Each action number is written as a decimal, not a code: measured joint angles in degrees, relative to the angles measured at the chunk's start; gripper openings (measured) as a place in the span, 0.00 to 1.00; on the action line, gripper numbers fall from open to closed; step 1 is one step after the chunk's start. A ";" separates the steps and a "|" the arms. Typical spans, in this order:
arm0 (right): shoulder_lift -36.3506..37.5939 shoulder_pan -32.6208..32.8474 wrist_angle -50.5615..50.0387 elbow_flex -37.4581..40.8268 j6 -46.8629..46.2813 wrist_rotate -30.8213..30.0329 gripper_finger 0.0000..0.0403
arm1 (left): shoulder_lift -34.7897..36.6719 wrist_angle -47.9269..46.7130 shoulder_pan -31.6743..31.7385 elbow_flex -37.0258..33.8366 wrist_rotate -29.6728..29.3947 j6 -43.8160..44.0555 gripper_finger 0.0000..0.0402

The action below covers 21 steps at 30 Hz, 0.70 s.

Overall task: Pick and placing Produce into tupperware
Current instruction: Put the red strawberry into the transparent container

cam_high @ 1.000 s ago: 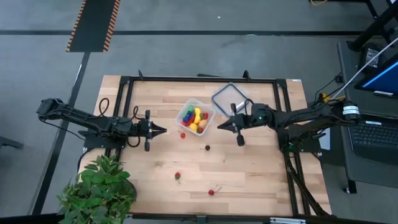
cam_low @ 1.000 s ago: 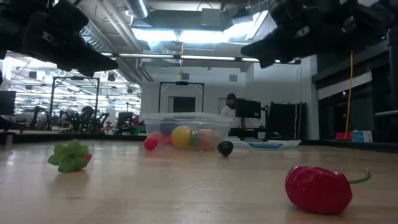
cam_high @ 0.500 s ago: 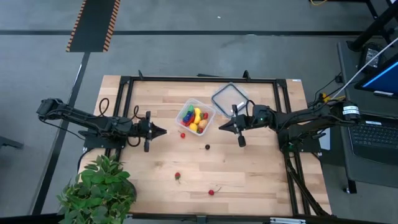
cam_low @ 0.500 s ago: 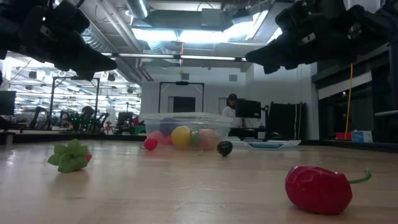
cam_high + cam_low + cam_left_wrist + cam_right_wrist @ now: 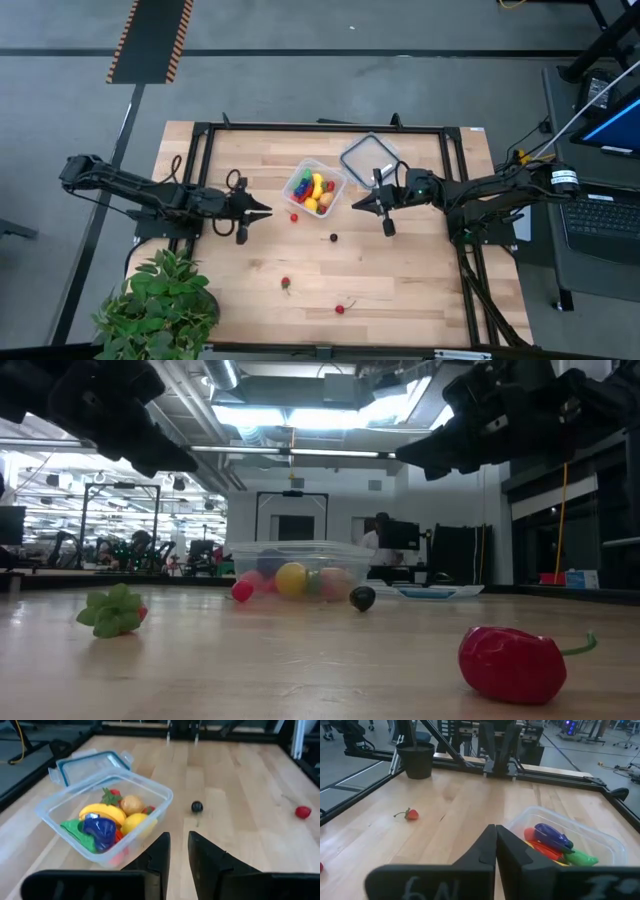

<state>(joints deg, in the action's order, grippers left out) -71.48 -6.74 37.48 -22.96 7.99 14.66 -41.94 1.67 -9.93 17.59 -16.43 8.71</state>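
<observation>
While both arms hover above the wooden table (image 5: 400, 290), the small clear square plastic tupperware (image 5: 314, 188) sits between them, filled with yellow, red, green and blue toy produce (image 5: 106, 821). Left gripper (image 5: 266, 211): fingers slightly parted, empty. Right gripper (image 5: 352, 204): closed, empty. A dark round piece (image 5: 333, 237) and three red pieces lie loose nearby.
</observation>
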 joint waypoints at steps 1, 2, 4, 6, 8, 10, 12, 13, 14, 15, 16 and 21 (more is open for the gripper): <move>0.00 0.00 -0.10 0.00 0.18 0.00 0.02 | -1.03 -0.11 0.00 0.40 0.00 0.06 0.15; 0.00 0.00 -0.18 0.00 0.55 0.00 0.02 | -1.91 -0.17 0.00 0.62 -0.02 0.09 0.14; 0.00 0.00 -0.20 0.00 1.23 0.00 0.01 | -3.93 -0.49 0.00 1.11 -0.01 0.12 0.14; -0.01 0.00 -0.20 0.00 1.29 0.00 0.01 | -5.92 -1.33 0.00 1.81 -0.02 0.14 0.13; -0.04 0.00 -0.20 0.00 1.29 0.00 0.02 | -7.70 -2.05 0.00 2.93 -0.02 0.16 0.13; -0.04 0.00 -0.20 0.00 1.29 0.00 0.04 | -9.44 -3.11 0.00 4.32 -0.02 0.17 0.13; -0.04 0.00 -0.20 0.00 1.29 0.00 0.05 | -11.07 -4.04 0.00 5.92 -0.02 0.17 0.14; -0.04 0.00 -0.20 0.00 1.29 0.00 0.05 | -11.84 -4.56 0.00 6.85 -0.02 0.17 0.14; -0.04 0.00 -0.20 0.00 1.29 0.00 0.05 | -12.58 -5.50 0.00 7.87 -0.02 0.17 0.15; -0.04 0.00 -0.20 0.00 1.29 0.00 0.05 | -13.31 -6.74 0.00 8.90 -0.02 0.19 0.15; -0.04 0.00 -0.20 0.00 1.29 0.00 0.04 | -14.26 -8.22 0.00 10.13 -0.02 0.27 0.16; -0.04 0.00 -0.18 0.00 1.40 0.00 0.02 | -19.58 -15.36 -1.37 16.74 -0.14 3.61 0.20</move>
<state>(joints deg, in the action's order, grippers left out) -71.53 -6.74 37.30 -22.96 9.39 14.66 -61.52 -13.69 -11.31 34.33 -16.57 12.32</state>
